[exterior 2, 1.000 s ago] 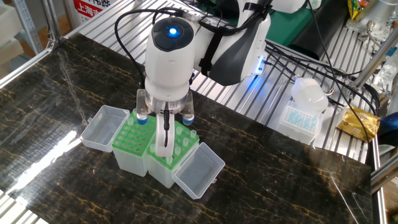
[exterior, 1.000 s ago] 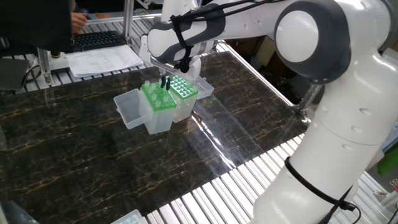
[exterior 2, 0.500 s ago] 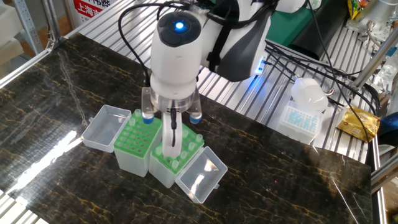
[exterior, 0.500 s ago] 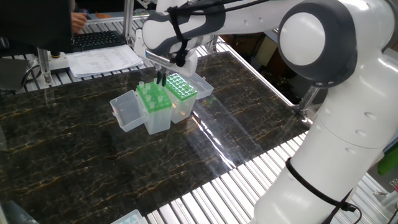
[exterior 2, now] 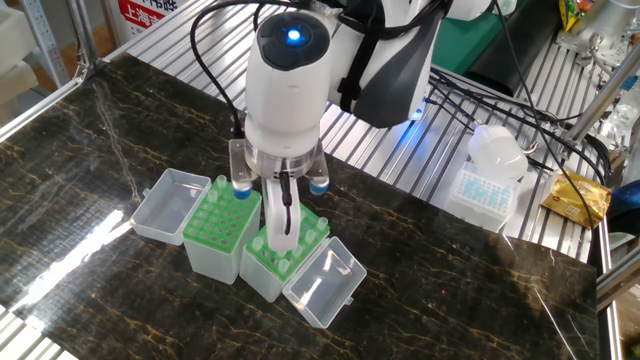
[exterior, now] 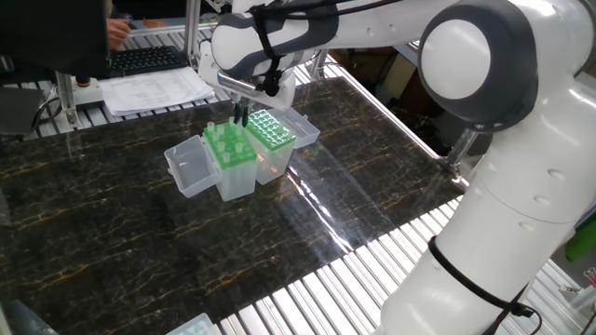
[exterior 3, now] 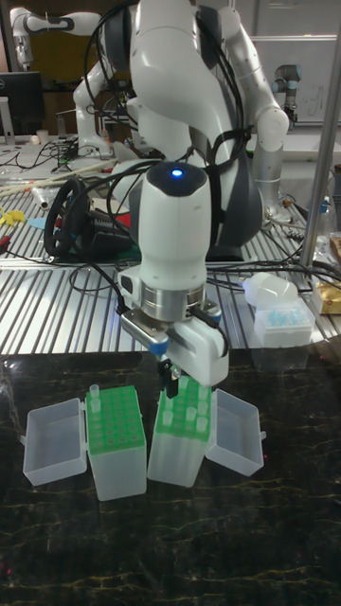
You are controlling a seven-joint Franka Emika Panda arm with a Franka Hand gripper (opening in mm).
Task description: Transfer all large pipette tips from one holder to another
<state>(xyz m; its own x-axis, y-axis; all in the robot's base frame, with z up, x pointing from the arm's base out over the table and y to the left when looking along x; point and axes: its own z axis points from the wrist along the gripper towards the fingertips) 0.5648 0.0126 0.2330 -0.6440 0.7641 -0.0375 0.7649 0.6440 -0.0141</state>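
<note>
Two clear holders with green rack plates stand side by side, lids open. The near holder (exterior: pixel 230 154) (exterior 2: pixel 283 255) (exterior 3: pixel 185 421) carries several large pipette tips (exterior 2: pixel 312 228) (exterior 3: pixel 190 413) (exterior: pixel 212 128). The other holder (exterior 2: pixel 220 225) (exterior 3: pixel 116 426) (exterior: pixel 274 130) shows two tips at a back corner (exterior 3: pixel 94 392). My gripper (exterior 2: pixel 283 207) (exterior: pixel 242 118) (exterior 3: pixel 172 382) hangs just above the tip-filled holder. Its dark fingers are pinched narrowly together on a tip that they mostly hide.
A third tip box with blue tips (exterior 2: pixel 486 192) (exterior 3: pixel 282 327) sits on the metal slats behind the table. A yellow packet (exterior 2: pixel 577 199) lies beside it. Keyboard (exterior: pixel 146 60) and papers (exterior: pixel 156 89) are at the far edge. Cables trail behind the arm.
The gripper rose slightly and shifted sideways. The tip-filled holder slid and turned with it, swinging its open lid. The other holder stayed put.
</note>
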